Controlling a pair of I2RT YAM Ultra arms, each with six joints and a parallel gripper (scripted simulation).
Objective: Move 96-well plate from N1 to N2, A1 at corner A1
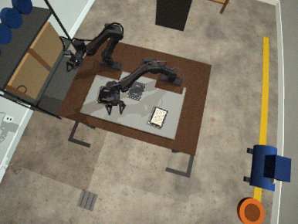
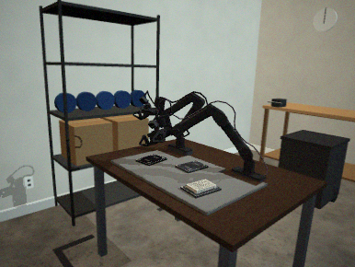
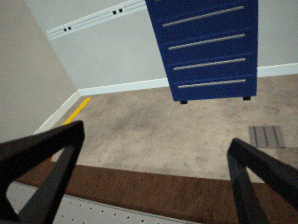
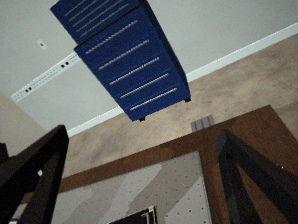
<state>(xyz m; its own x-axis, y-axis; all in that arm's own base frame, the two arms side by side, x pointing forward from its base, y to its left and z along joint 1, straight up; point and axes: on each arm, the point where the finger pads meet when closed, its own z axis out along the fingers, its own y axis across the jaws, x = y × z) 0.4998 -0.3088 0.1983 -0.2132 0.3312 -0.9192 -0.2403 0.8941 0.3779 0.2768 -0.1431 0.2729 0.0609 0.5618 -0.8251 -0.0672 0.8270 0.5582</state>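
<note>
The white 96-well plate (image 1: pixel 157 117) sits in a dark nest on the grey mat (image 1: pixel 131 106); it also shows in the exterior view (image 2: pixel 200 186). Two empty dark nests lie further along the mat (image 2: pixel 192 166) (image 2: pixel 151 159); from above, one shows plainly (image 1: pixel 136 89). My left gripper (image 1: pixel 114 108) (image 2: pixel 149 138) is open and empty, high above the mat's end far from the plate. Its wrist view shows spread fingers over the mat edge. My right gripper (image 1: pixel 72 66) (image 2: pixel 143 108) is open and empty, raised beyond the table edge near the shelf; its fingers stand wide (image 4: pixel 141 135).
A metal shelf (image 2: pixel 101 115) with cardboard boxes and blue rolls stands beside the table, close to my right gripper. A blue drawer cabinet (image 3: pixel 207 47) stands across the floor. A dark cabinet (image 2: pixel 313 161) is behind the table.
</note>
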